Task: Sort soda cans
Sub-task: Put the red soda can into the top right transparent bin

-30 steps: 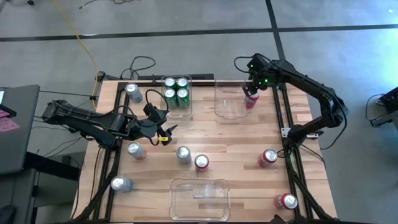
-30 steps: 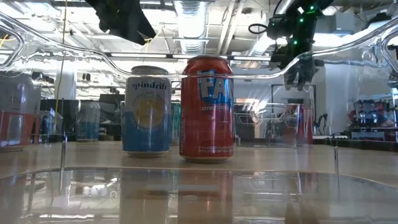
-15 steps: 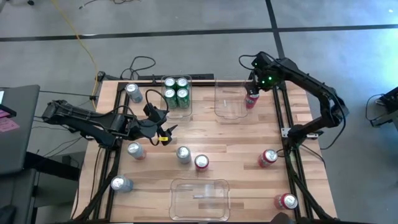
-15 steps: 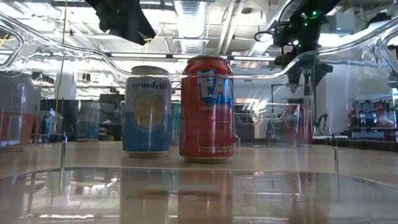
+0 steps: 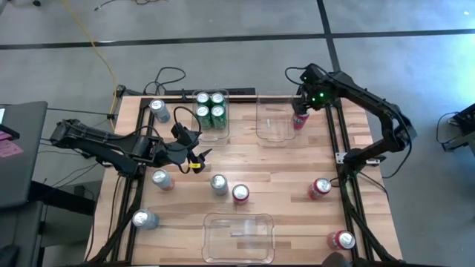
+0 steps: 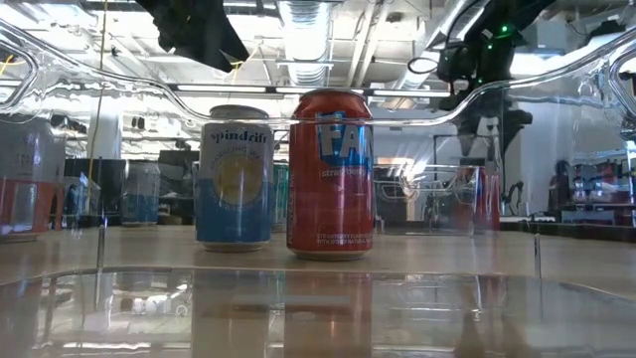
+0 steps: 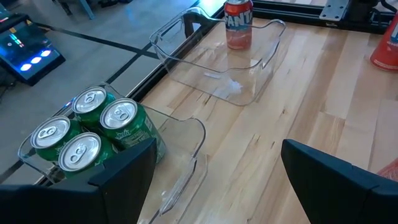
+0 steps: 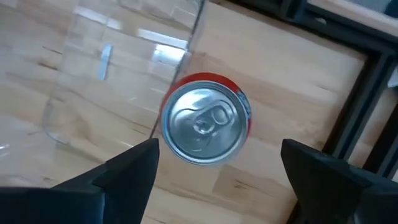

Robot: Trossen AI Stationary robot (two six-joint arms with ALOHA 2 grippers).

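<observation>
A red can (image 8: pixel 206 117) stands upright on the table just right of the far right clear bin (image 5: pixel 276 130); the left wrist view shows the same can (image 7: pixel 238 23) beyond that bin. My right gripper (image 8: pixel 217 186) hangs just above it, pointing down, open, its fingers apart on either side of the can and clear of it. My left gripper (image 5: pixel 194 152) waits open over the table's left middle with nothing between its fingers (image 7: pixel 217 180). Several green cans (image 5: pixel 210 107) stand in the far left bin. Loose silver cans (image 5: pixel 162 179) and red cans (image 5: pixel 320 187) stand about the table.
A clear bin (image 5: pixel 238 237) sits at the near edge, and in the low view a red can (image 6: pixel 331 174) and a silver can (image 6: pixel 236 179) stand behind it. More cans stand at the far left (image 5: pixel 159 110), near left (image 5: pixel 144 219) and near right (image 5: pixel 342 239). Black rails run along both table sides.
My right gripper has sunk a little beside the right end of the far right bin and rolled slightly. Its fingers have spread and opened wider above the red can, which still stands upright beside that bin.
</observation>
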